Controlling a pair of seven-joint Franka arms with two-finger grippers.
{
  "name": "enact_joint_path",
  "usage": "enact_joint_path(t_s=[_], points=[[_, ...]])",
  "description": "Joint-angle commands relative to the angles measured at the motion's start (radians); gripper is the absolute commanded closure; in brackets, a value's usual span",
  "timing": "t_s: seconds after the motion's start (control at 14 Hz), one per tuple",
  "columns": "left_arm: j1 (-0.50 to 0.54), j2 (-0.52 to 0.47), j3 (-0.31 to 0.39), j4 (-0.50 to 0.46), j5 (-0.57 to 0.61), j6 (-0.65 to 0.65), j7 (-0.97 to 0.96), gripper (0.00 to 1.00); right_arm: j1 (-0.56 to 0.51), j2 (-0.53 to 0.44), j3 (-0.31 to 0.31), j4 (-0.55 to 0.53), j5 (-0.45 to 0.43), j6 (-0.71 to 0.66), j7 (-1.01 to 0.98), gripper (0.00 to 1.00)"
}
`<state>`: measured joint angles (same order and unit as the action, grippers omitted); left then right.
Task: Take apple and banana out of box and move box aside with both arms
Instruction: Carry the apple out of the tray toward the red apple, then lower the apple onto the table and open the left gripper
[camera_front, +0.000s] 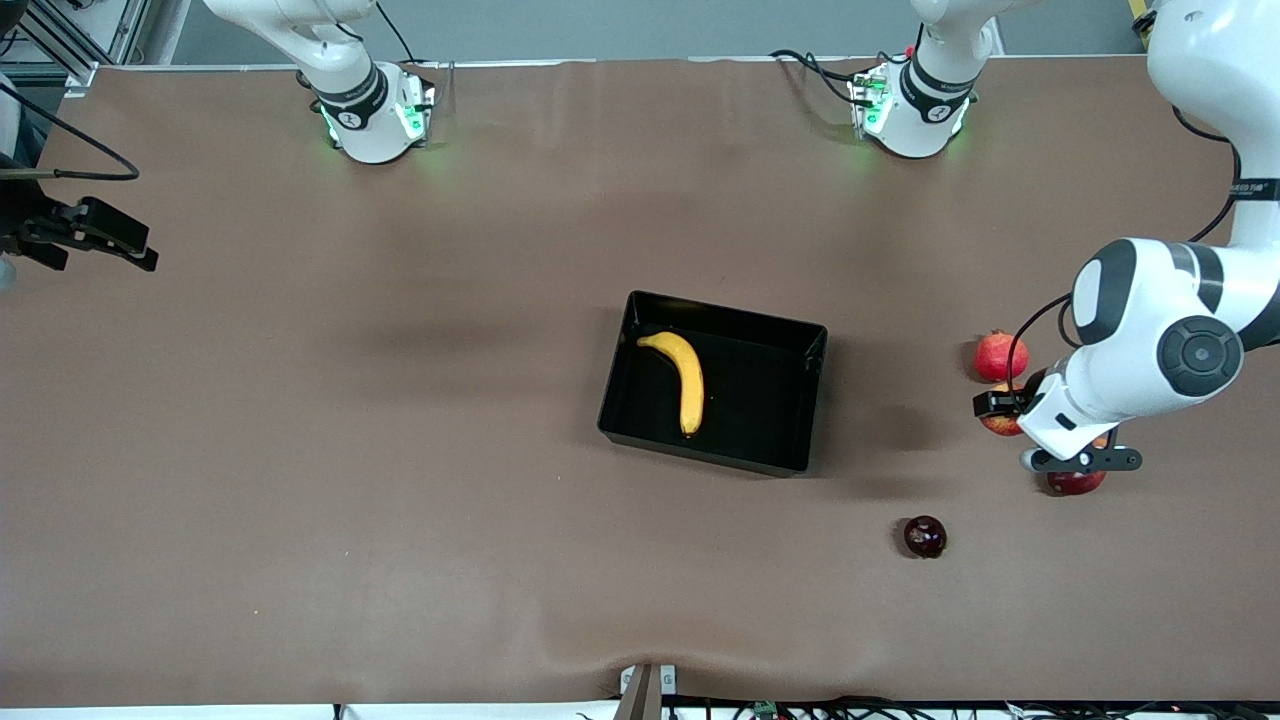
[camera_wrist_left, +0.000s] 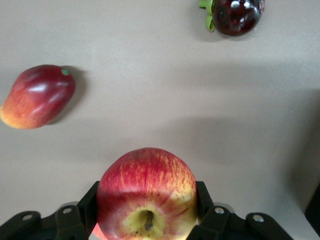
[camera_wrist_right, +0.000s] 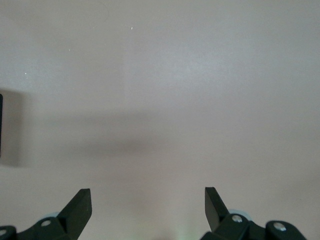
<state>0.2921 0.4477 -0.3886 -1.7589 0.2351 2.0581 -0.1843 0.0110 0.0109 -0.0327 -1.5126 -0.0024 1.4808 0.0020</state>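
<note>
L gripper (camera_wrist_left: 148, 210) is holding the apple (camera_wrist_left: 146, 192), fingers (camera_wrist_left: 202, 197) clamped on both sides of it, stem end facing the wrist cam. In the front view it's sitting at the right of the frame, over the worktop (camera_front: 400, 450) by the loose fruit: pomegranate (camera_front: 999, 356) just above it in the frame, mango (camera_front: 1076, 482) just below, a dark purple fruit (camera_front: 925, 537) lower and more toward centre. The apple is well off the worktop.

Box (camera_front: 640, 420) is mid-frame, well apart from all that, with the banana (camera_front: 682, 379) lying inside along the wall toward the right arm's end.

R gripper (camera_front: 95, 235) is waiting at the far left of the frame, fingers (camera_wrist_right: 80, 207) wide apart, nothing between them.

Step in hand looks like setting the apple down. To do it well: lower straight till it's bearing on the worktop before letting go, since it's round and will roll if dropped. Keep it clear of mango and pomegranate so nothing gets knocked. Open slowly, lift straight up. Banana is next, prob. gripped across its middle
</note>
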Motion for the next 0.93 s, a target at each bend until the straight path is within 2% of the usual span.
enact_joint_path(t_s=[0.0, 0.86], points=[[0.01, 0.031, -0.006, -0.013, 0.02, 0.059, 0.006, 1.0, -0.013, 0.008, 0.008, 0.009, 0.004, 0.001, 0.006, 0.0], [0.071, 0.177, -0.003, -0.04, 0.124, 0.283, 0.006, 1.0, 0.003, 0.008, 0.013, 0.009, 0.007, -0.007, 0.003, 0.0]])
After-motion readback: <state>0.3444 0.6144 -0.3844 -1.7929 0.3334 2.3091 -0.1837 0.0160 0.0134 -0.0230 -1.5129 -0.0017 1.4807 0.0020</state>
